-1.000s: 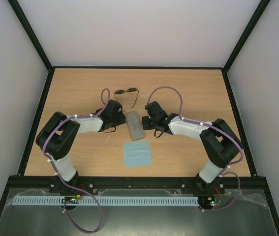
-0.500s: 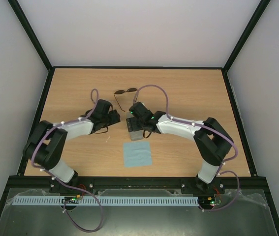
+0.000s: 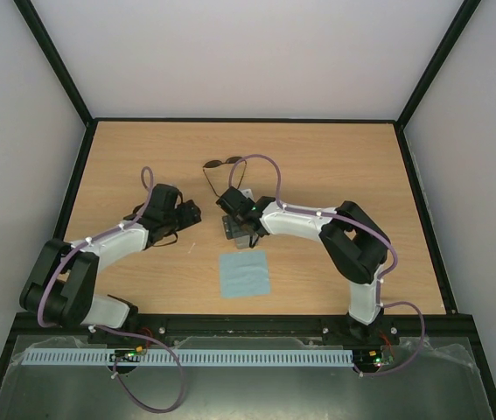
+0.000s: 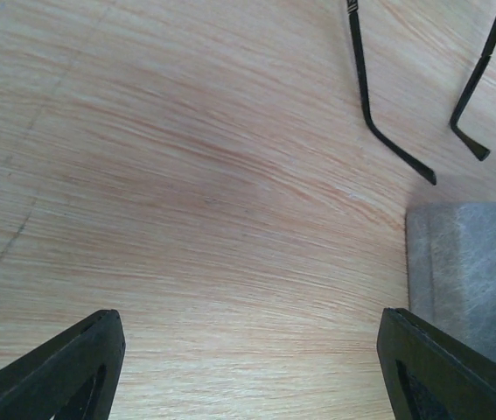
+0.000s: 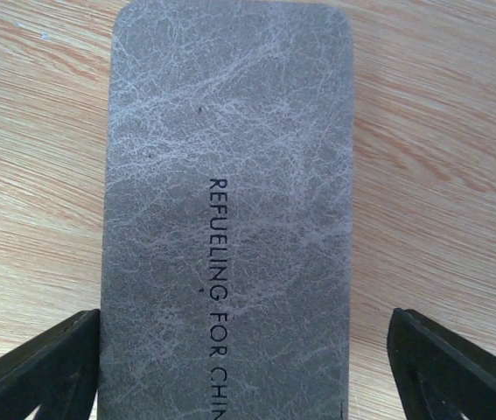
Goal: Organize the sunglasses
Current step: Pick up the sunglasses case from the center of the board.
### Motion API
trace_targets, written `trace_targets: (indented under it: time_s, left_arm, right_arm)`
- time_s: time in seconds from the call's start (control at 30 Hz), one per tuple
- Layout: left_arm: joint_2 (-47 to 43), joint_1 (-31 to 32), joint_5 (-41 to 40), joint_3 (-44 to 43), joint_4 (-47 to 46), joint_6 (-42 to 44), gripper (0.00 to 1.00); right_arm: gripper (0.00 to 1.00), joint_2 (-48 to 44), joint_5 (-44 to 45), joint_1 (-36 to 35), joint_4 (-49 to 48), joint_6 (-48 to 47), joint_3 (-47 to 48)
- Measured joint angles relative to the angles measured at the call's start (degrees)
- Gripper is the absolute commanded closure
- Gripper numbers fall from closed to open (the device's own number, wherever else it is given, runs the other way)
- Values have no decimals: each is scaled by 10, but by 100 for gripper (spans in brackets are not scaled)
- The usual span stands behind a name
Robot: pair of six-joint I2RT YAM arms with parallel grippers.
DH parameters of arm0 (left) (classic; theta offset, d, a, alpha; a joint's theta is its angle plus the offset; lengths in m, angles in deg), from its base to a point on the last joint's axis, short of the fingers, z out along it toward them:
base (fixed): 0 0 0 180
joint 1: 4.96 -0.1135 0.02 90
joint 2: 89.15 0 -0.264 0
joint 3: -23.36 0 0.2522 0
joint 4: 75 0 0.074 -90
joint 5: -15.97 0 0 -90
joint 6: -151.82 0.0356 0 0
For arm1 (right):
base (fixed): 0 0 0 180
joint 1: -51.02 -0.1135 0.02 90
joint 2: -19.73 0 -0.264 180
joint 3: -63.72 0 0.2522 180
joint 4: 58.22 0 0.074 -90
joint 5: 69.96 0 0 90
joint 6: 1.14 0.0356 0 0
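Sunglasses (image 3: 224, 164): lying on the surface past the middle, lenses to the far side, both temple arms unfolded and pointing back toward the arm bases; neither hand touches them.
Temple tips (image 4: 422, 175): resting on bare wood just beyond the far end of the grey case, a small gap between.
Grey case (image 5: 230, 201): flat on the surface, closed, its long side running near to far; printed lettering along its top.
Blue cloth (image 3: 244, 274): spread flat, on the near side of the case, apart from it.
Left hand (image 4: 252, 367): fingers spread wide, nothing between them, over bare wood left of the case.
Right hand (image 5: 248, 367): fingers spread wide, one on each side of the case, directly above it; no grip visible.
Surface (image 3: 335, 175): light wood, dark frame at its edges.
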Motion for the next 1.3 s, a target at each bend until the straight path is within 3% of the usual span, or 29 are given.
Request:
trace_targets:
  time_s: [0.3,0.4,0.5,0.8,1.3]
  left_arm:
    - [0,-1,8,5,0,0,18]
    - [0,-2,9,5,0,0,18]
    - [0,-2,9,5,0,0,18]
    - [0,-2,9,6,-1,0,19]
    - [0,-1,37,7,0,3,19]
  right_arm:
    - [22,0,7,0,5,2,1]
    - [16,1,8,0,5,2,1]
    - [17,4,8,0,5,4,1]
    - [41,10,7,0,4,5,1]
    - [41,-51,-56,0,-5,5,-12]
